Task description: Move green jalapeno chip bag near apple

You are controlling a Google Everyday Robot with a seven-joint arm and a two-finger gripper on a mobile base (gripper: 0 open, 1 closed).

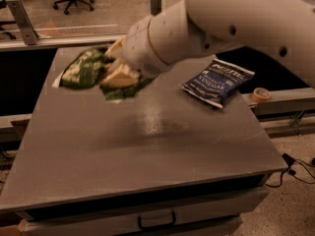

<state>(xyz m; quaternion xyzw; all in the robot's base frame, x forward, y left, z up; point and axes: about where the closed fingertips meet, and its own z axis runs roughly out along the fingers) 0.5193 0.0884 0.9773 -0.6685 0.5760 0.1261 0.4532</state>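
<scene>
The green jalapeno chip bag (84, 72) is clamped in the gripper (114, 65) at the frame's upper left, over the table's (147, 151) far corner; a navy chip bag (218, 81) is seen rightward

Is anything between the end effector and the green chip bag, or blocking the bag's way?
Nothing stands between them: the end effector grips the green chip bag at the far left of the table. The blue chip bag lies apart on the right. The apple is out of sight, so that path cannot be judged.
</scene>
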